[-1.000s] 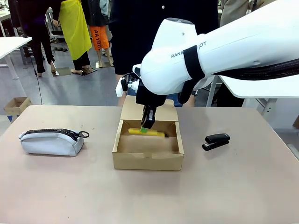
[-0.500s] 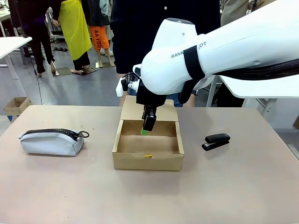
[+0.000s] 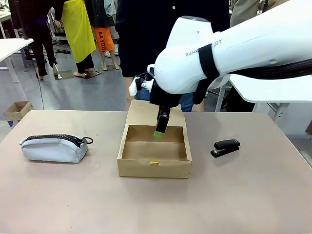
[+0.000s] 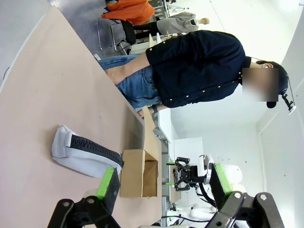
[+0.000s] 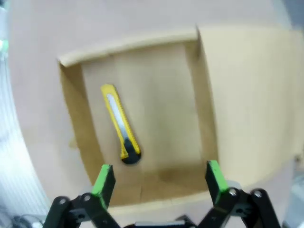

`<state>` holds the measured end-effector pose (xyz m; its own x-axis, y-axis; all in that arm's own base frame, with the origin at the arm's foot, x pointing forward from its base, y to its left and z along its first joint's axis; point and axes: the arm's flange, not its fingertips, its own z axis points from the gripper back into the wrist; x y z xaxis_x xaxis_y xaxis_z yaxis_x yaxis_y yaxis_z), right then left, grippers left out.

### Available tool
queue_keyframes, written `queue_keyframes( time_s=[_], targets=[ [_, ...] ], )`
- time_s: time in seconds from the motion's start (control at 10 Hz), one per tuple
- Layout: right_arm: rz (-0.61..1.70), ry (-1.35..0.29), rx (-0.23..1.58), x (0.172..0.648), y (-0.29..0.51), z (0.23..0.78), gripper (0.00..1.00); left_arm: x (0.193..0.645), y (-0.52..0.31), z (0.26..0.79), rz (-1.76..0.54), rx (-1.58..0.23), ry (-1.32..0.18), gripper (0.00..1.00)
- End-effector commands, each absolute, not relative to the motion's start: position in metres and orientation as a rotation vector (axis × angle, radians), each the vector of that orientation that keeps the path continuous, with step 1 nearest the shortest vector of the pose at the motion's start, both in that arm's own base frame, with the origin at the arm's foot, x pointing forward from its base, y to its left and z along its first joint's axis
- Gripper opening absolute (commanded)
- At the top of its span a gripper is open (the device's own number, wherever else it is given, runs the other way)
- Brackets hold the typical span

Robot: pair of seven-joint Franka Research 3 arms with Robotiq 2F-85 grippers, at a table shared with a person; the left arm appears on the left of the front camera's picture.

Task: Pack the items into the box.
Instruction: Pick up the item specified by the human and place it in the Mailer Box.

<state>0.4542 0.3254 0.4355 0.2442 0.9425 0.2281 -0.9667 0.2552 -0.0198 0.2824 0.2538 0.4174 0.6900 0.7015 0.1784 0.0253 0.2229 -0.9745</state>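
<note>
Closest, the left gripper [image 4: 164, 183] hangs with its fingers spread wide and empty. The open cardboard box [image 3: 154, 168] hides all but a sliver of the yellow utility knife [image 5: 121, 126] behind its front wall. A grey zippered pouch [image 3: 53, 147] lies well to its left and the black stapler [image 3: 225, 147] to its right. Over the box's far half hovers the right gripper [image 3: 160, 127], wide and empty, its arm masking part of the person [image 3: 141, 39] beyond.
</note>
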Motion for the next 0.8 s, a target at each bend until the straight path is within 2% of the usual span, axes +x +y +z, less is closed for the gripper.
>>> queue_keyframes(
  time_s=[0.0,0.1,0.3,0.5,0.7],
  targets=[
    [1.017,-0.163,0.241,0.454,0.246,0.463,1.00,0.283,0.253,0.419,0.508,-1.291,-0.724,1.00],
    [0.681,-0.130,0.314,0.459,0.191,0.475,1.00,0.283,0.253,0.419,0.508,-1.291,-0.724,1.00],
    [0.227,-0.180,0.493,0.446,0.091,0.491,1.00,0.283,0.253,0.419,0.508,-1.291,-0.724,1.00],
    [-0.024,-0.223,0.839,0.418,-0.002,0.496,1.00,0.283,0.253,0.419,0.508,-1.291,-0.724,1.00],
    [-0.180,-0.371,1.196,0.383,-0.086,0.480,1.00,0.283,0.253,0.419,0.508,-1.291,-0.724,1.00]
  ],
)
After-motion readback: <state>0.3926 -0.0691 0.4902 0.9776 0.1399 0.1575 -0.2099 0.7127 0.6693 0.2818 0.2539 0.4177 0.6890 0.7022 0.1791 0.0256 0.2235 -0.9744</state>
